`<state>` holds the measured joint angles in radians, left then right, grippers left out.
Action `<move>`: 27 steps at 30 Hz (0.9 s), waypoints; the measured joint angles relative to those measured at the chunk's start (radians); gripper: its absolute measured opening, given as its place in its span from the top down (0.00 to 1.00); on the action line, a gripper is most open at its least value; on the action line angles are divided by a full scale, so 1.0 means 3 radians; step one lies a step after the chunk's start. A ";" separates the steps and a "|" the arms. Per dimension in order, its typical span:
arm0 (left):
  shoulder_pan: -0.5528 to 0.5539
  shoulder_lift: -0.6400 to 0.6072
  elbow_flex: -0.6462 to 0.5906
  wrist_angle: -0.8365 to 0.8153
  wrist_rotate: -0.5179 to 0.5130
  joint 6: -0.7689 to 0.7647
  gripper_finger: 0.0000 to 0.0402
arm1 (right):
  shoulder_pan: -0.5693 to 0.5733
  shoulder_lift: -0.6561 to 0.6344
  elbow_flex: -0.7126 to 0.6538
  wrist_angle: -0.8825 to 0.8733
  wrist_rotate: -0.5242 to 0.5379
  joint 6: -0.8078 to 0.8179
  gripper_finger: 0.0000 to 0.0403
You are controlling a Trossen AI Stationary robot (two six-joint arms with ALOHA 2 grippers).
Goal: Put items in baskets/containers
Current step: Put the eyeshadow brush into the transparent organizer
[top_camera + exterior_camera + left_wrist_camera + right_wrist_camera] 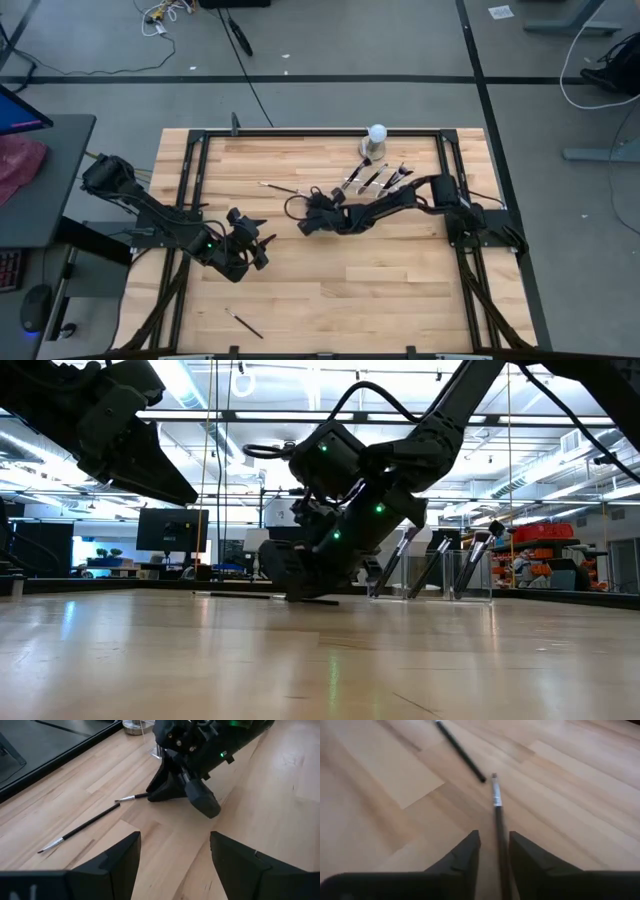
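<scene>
Nearest the lens in the right wrist view, the right pincer (494, 855) shows two dark fingers drawn close on either side of a makeup brush (498, 827), whose slim dark handle runs up the gap between them to a silver ferrule pointing toward the upper centre of the frame. The fingers are narrowed about the handle; whether they already press it cannot be told. A second brush (460, 751) lies apart in the upper centre, just beyond the first one's tip.

In the high view this pincer works at the centre of the wooden surface (400, 290). The clear tray (378, 178), holding several brushes leaning upright, stands in the upper centre, near a white ball (377, 133). A stray brush (243, 323) lies at lower left.

The left pincer (173, 865) waits at centre left in the high view, fingers partly open and empty.

Judged from its build, the brush is light, stiff and thin; it may roll or slip, so mid-handle is the soundest place to take hold.
</scene>
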<state>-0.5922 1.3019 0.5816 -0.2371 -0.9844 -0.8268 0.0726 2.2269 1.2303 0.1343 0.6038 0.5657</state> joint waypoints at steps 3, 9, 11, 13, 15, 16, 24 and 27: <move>-0.0005 0.0001 0.0000 0.0000 0.0001 0.0000 0.41 | 0.0099 0.0001 0.0005 -0.0121 -0.0087 -0.0105 0.79; -0.0004 0.0001 0.0000 0.0001 0.0003 -0.0001 0.41 | 0.0321 -0.0008 0.0013 -0.0379 -0.0158 -0.0122 0.88; -0.0004 0.0001 0.0000 0.0001 0.0003 -0.0001 0.41 | 0.0412 -0.0010 0.0013 -0.0448 -0.0104 -0.0042 0.91; -0.0004 0.0001 0.0000 0.0001 0.0003 -0.0001 0.41 | 0.0498 -0.0011 0.0013 -0.0508 -0.0054 0.0039 0.94; -0.0004 0.0001 0.0000 0.0002 0.0004 -0.0002 0.41 | 0.0592 -0.0011 0.0013 -0.0564 0.0004 0.0115 0.96; -0.0004 0.0001 0.0000 0.0001 0.0004 -0.0003 0.41 | 0.0639 -0.0012 0.0012 -0.0588 0.0035 0.0149 0.97; -0.0003 0.0001 0.0000 0.0004 0.0005 -0.0030 0.41 | 0.0995 -0.0128 -0.0009 -0.0846 -0.0003 0.0378 0.97; -0.0003 0.0001 0.0000 0.0004 0.0004 -0.0052 0.41 | 0.1100 -0.0178 -0.0016 -0.0918 -0.0075 0.0419 0.97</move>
<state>-0.5930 1.3022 0.5816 -0.2359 -0.9833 -0.8426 0.4027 2.1734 1.2255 -0.1412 0.5812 0.6915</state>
